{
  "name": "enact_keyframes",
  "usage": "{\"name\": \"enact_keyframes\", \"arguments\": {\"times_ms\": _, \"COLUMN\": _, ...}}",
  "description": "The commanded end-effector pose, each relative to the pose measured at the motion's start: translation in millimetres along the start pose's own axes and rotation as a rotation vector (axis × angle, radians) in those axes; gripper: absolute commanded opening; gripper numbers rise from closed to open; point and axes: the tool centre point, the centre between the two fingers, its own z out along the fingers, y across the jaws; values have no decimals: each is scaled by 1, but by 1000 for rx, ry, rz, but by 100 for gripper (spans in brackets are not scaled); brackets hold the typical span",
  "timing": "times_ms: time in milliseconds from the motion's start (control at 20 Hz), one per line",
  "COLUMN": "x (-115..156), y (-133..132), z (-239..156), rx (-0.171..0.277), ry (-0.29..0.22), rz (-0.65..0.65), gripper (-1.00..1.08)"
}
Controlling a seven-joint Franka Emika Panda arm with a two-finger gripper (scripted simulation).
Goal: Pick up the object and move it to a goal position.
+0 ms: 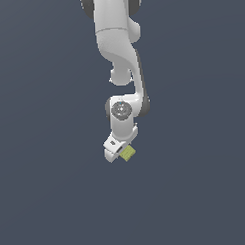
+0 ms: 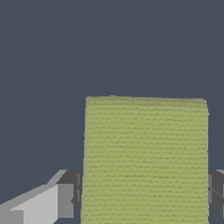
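The object (image 1: 128, 153) is a small flat olive-yellow block with a ribbed top. In the exterior view it sits at the lower end of the white arm, just to the exterior view's right of the white hand. My gripper (image 1: 121, 153) is down over it. In the wrist view the block (image 2: 144, 148) fills the gap between my two fingers: one grey pad (image 2: 65, 200) lies against one side and the other pad (image 2: 216, 192) against the opposite side. The jaws stand closed on the block's sides. The block's near end is cut off by the frame edge.
The white arm (image 1: 116, 39) reaches down from the top middle of the exterior view. A plain dark blue-grey surface (image 1: 47, 197) lies all around. No goal marker shows in either view.
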Motion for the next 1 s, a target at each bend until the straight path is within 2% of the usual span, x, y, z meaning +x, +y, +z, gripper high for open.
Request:
{"name": "enact_keyframes", "arguments": {"times_ms": 0, "x": 0, "y": 0, "z": 0, "rx": 0, "ry": 0, "rz": 0, "gripper": -100}}
{"name": "enact_keyframes", "arguments": {"times_ms": 200, "x": 5, "y": -2, "z": -5, "rx": 0, "ry": 0, "rz": 0, "gripper": -100}}
{"name": "enact_keyframes", "arguments": {"times_ms": 450, "x": 24, "y": -11, "z": -25, "rx": 0, "ry": 0, "rz": 0, "gripper": -100}}
{"name": "enact_keyframes", "arguments": {"times_ms": 950, "x": 94, "y": -41, "z": -96, "rx": 1, "ry": 0, "rz": -1, "gripper": -100}}
